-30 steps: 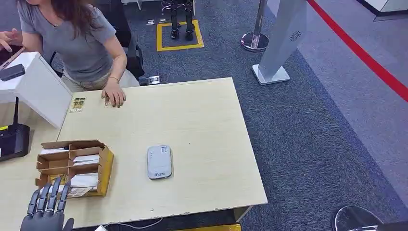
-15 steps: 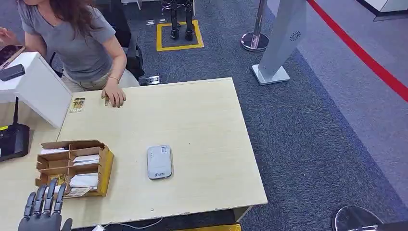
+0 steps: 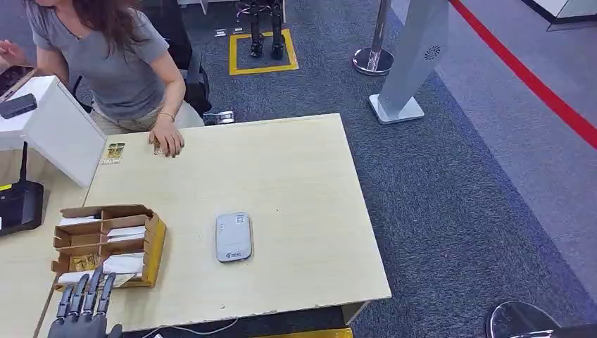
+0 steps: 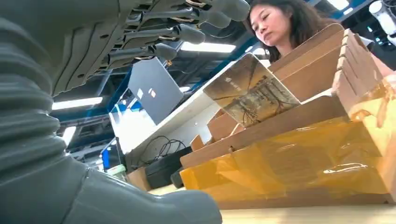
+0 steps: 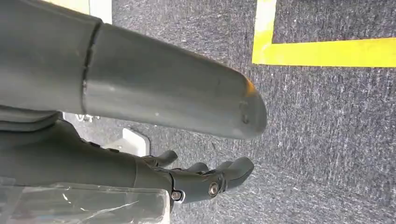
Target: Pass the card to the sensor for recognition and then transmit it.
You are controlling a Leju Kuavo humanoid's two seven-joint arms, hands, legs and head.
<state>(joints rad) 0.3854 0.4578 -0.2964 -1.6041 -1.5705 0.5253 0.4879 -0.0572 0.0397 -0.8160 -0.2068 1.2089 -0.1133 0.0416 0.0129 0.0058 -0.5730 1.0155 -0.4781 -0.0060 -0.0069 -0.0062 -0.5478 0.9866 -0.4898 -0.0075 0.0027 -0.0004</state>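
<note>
Reaching toward the cardboard box (image 3: 105, 239), the left hand (image 3: 86, 310) has fingers apart, empty; no card (image 4: 250, 91) lifted, sensor (image 3: 234, 237) untouched; right hand (image 5: 205, 179) hangs, state unclear.

Card box (image 3: 105, 243) sat left on table (image 3: 296, 176), sensor (image 3: 234, 236) right of it; left hand (image 3: 86, 310) before box.

Table (image 3: 296, 169): card box (image 3: 105, 243), sensor (image 3: 234, 236)
</note>
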